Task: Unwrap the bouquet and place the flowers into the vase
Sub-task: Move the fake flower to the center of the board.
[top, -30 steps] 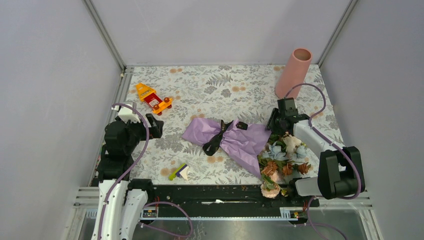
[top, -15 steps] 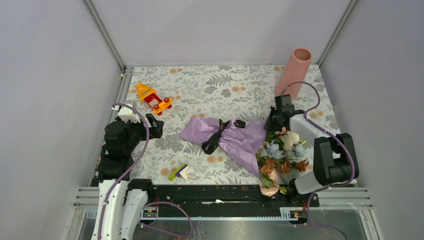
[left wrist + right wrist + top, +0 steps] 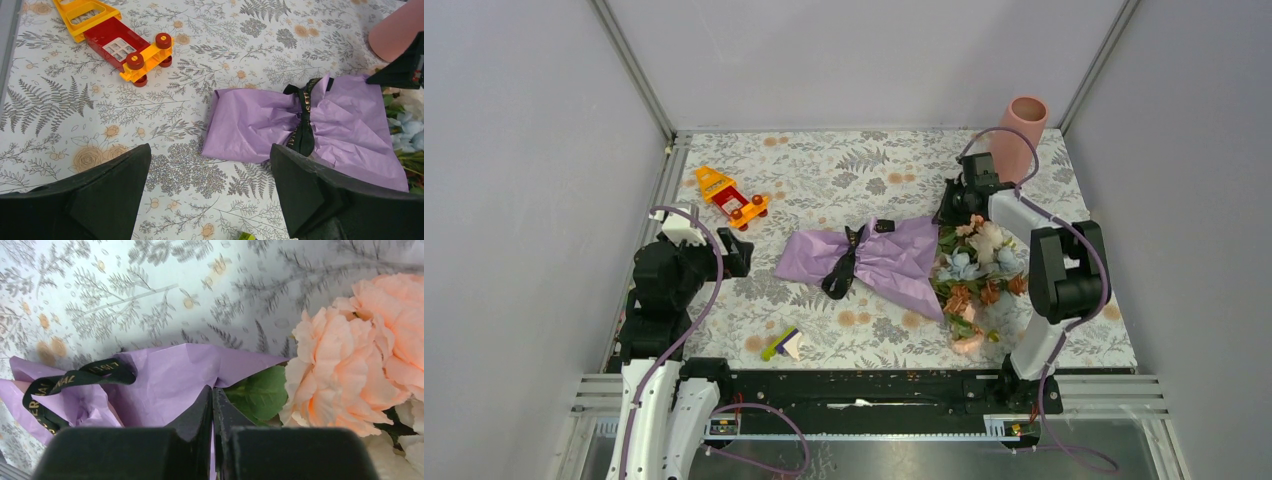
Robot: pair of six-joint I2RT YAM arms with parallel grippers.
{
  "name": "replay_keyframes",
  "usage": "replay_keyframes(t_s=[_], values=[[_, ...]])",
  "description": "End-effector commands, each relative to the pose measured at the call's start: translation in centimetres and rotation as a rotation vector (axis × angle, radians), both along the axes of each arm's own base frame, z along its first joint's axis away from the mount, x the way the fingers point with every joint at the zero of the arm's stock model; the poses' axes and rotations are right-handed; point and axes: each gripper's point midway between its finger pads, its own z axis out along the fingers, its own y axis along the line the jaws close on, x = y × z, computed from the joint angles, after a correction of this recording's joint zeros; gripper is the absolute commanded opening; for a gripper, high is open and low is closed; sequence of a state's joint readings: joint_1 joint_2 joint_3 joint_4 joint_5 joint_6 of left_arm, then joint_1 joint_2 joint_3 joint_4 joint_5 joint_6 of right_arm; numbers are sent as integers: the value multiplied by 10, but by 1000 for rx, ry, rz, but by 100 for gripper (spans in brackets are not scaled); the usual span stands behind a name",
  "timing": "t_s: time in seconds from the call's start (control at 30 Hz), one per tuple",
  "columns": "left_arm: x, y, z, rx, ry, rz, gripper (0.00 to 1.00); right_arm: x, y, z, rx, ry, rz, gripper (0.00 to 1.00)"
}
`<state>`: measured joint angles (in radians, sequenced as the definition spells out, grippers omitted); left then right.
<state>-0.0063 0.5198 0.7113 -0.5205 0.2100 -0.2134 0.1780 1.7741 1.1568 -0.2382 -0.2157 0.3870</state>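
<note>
Right hand [image 3: 213, 392] is clamped fully closed, fingertips pinching the edge of the purple paper [image 3: 170, 372] on the bouquet [image 3: 894, 262], right where the wrap opens onto the flowers [image 3: 977, 268]. The right wrist view shows a green leaf just beside the fingertips and a big peach bloom [image 3: 350, 355] close on the right. The bouquet lies flat mid-desk [image 3: 844, 165], with its narrow end pointing left and the flower heads fanned out to the right, between the paper and the right arm. The black ribbon [image 3: 302, 131] is tied around the middle of the wrap, bow on top, gold lettering on it partly readable. The flowers are all in the wrap, none in the vase [image 3: 1027, 125]. The vase stands upright at the far right corner of the desk, just behind the right hand, and the arm's cable loops across its front in the top view. Left hand [image 3: 209, 150] is wide open and holds nothing; it sits at the left side of the desk, well apart from the bouquet, its camera looking across at the wrap. A yellow-and-red toy vehicle [image 3: 732, 197] sits far left. A small green, purple and white piece [image 3: 782, 343] lies near the near edge.
</note>
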Motion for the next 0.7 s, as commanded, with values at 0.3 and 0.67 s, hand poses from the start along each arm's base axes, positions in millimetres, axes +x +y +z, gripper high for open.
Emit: replay_keyframes(t_s=[0.3,0.67], values=[[9,-8,9,-6,-41,-56,99,50,55,16,-69,-52,157,5],[17,-14,6,-88,23,-43,99,5,27,68,-136,-85,78,55]])
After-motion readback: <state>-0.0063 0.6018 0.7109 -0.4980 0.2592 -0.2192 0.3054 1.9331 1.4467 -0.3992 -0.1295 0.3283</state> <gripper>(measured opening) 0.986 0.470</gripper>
